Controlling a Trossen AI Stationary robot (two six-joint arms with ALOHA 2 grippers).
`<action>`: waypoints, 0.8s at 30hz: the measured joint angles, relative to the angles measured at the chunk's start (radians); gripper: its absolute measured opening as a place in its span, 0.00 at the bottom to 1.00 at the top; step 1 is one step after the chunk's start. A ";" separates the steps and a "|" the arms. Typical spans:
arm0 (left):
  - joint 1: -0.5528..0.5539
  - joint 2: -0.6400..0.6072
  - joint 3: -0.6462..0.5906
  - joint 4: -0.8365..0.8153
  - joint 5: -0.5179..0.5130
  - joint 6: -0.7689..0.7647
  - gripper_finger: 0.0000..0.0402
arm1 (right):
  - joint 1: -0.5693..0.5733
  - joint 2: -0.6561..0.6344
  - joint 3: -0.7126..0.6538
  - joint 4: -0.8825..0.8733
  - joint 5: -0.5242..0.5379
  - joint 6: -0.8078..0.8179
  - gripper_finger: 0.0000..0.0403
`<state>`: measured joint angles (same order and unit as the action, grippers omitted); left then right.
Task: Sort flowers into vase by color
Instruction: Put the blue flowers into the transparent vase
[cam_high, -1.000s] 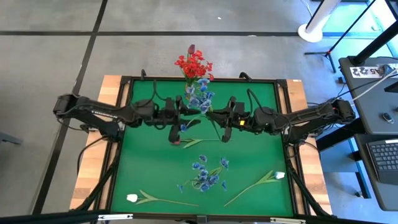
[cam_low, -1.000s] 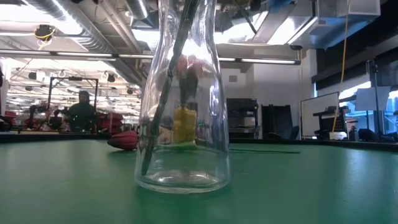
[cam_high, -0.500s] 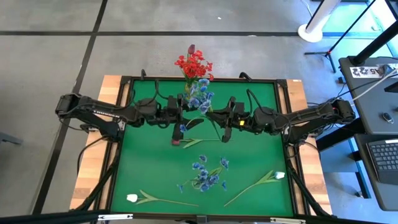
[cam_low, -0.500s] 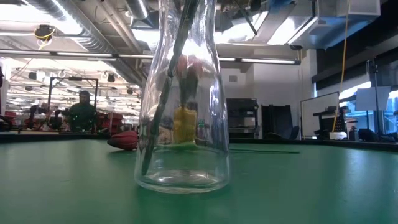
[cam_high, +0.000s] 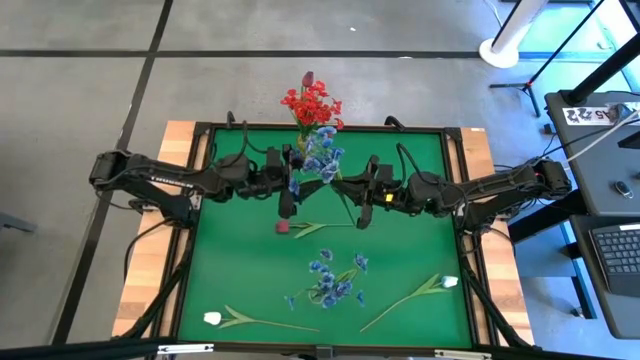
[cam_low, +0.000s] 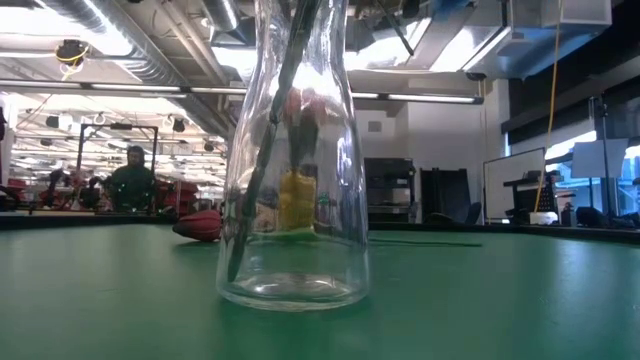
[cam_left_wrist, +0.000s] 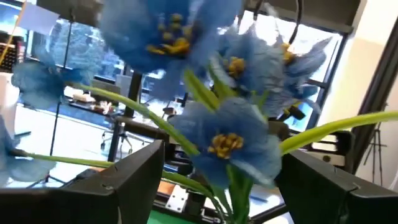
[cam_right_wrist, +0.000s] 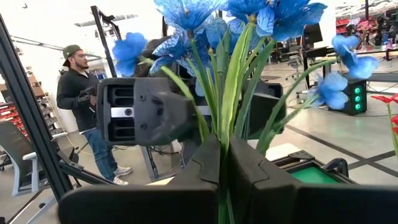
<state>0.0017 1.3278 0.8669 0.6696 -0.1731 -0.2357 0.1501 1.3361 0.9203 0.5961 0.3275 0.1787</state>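
Right gripper (cam_right_wrist: 221, 171) clamps blue spray (cam_right_wrist: 230, 37) stems; left gripper (cam_left_wrist: 217, 180) spread wide beside the blossoms; rosebud (cam_high: 283, 228) on table (cam_high: 240, 280).

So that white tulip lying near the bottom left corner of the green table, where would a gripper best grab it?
Probably mid-stem, coming straight down from above. The white tulip lies flat on the green table, its thin green stem running sideways away from the soft bloom, with open mat on both sides. Fingers set across the stem, closing beside the leaves, would likely spare the blossom.

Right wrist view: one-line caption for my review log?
Right gripper shut on blue spray stems, the left gripper close behind.
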 joint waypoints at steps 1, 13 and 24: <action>0.003 0.005 0.000 0.005 0.000 -0.007 0.72 | 0.000 0.000 0.000 0.000 0.000 0.000 0.02; 0.019 0.059 0.000 0.052 0.003 -0.024 0.70 | 0.000 -0.001 0.001 -0.025 0.001 0.000 0.03; 0.017 0.061 0.000 0.094 -0.012 -0.024 0.34 | -0.001 0.000 0.001 -0.040 0.000 0.000 0.03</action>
<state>0.0185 1.3884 0.8669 0.7639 -0.1848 -0.2596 0.1493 1.3361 0.9215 0.5565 0.3271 0.1788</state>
